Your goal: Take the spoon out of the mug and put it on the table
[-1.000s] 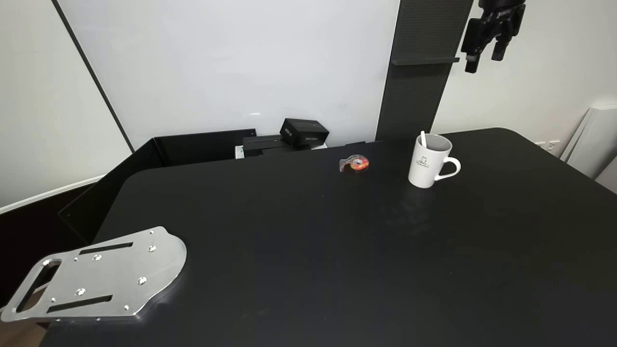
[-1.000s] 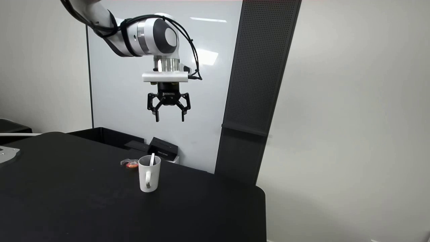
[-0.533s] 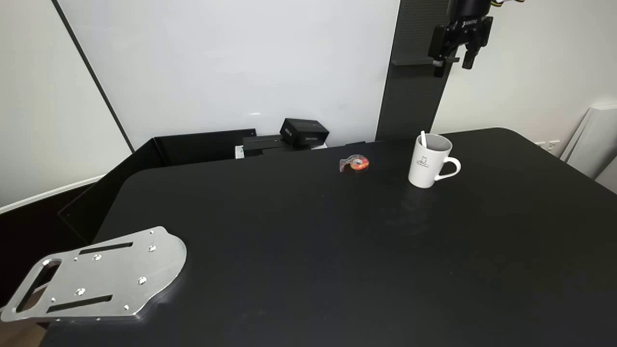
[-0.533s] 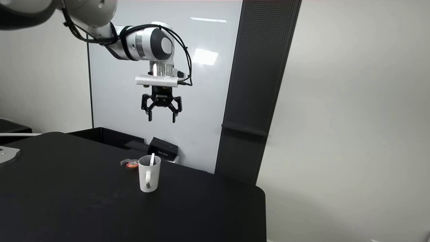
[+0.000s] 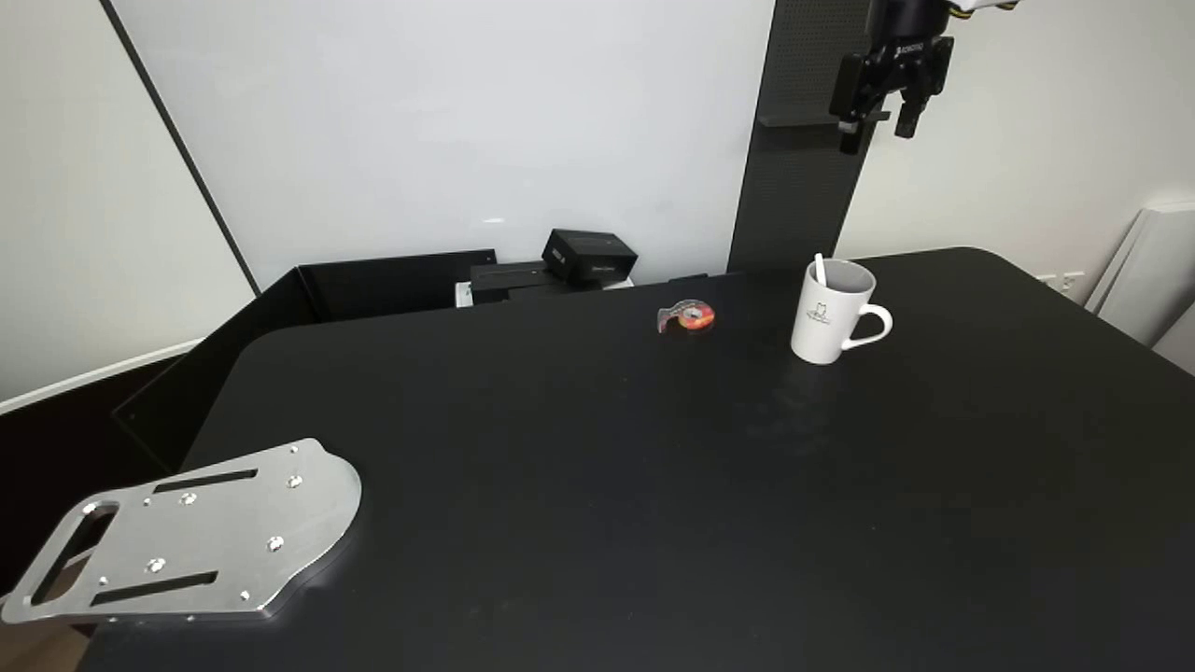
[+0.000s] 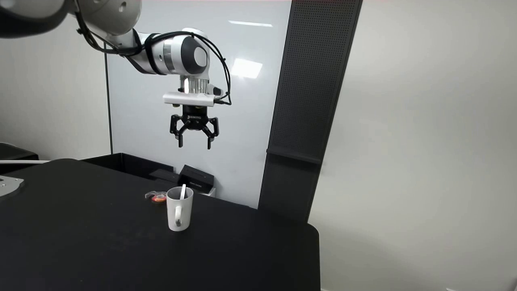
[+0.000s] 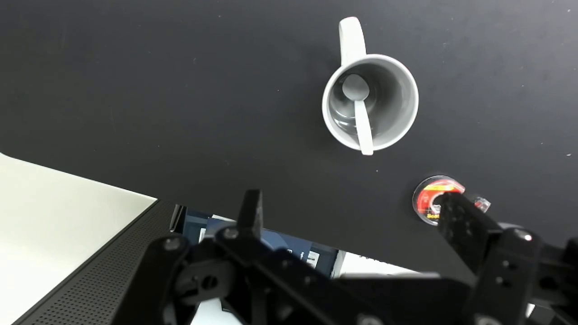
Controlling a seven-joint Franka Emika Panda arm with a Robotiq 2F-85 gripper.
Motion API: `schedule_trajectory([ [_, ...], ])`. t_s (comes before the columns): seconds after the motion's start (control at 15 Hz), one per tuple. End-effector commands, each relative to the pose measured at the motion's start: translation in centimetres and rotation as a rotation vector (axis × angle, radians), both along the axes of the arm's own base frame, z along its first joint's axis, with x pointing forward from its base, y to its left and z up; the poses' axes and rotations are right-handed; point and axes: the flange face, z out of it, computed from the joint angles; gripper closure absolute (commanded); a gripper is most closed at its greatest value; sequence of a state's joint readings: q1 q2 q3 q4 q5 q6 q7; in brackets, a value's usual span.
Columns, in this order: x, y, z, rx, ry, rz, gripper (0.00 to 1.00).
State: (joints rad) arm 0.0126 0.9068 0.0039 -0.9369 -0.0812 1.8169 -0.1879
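Note:
The white mug (image 5: 822, 322) stands upright on the black table (image 5: 579, 485), with its loop handle toward the top in the wrist view; it also shows in an exterior view (image 6: 173, 212). The white spoon (image 5: 820, 270) leans inside the mug, its handle end just above the rim. In the wrist view the spoon (image 7: 364, 128) has its round bowl at the mug's bottom and its handle over the rim of the mug (image 7: 408, 104). My gripper (image 6: 195, 144) is open and empty, pointing down, high above the table and apart from the mug. Its fingers (image 7: 350, 203) are spread wide in the wrist view.
A red tape dispenser (image 5: 695, 316) lies on the table near the mug. Black boxes (image 5: 588, 256) stand behind the table's back edge. A grey metal plate (image 5: 224, 532) lies at the table's side. A dark perforated panel (image 6: 311, 81) and a whiteboard stand behind.
My gripper has moved left in both exterior views over the first half second, then slightly down. It stays open. The mug and the spoon have not moved.

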Motion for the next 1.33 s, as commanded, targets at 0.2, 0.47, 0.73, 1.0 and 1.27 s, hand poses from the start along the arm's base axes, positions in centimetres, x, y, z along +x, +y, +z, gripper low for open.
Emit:
schedule_trajectory([
  [0.2, 0.6, 0.9, -2.4, -0.038, 0.013, 0.001, 0.00],
  [0.47, 0.8, 2.0, -5.1, -0.027, 0.042, 0.039, 0.00],
  [0.73, 1.2, 2.6, -6.8, -0.010, 0.049, 0.046, 0.00],
  [1.0, 1.5, 2.2, -7.7, 0.006, 0.058, 0.049, 0.00],
  [1.27, 1.5, 2.1, -9.2, 0.022, 0.089, 0.057, 0.00],
])
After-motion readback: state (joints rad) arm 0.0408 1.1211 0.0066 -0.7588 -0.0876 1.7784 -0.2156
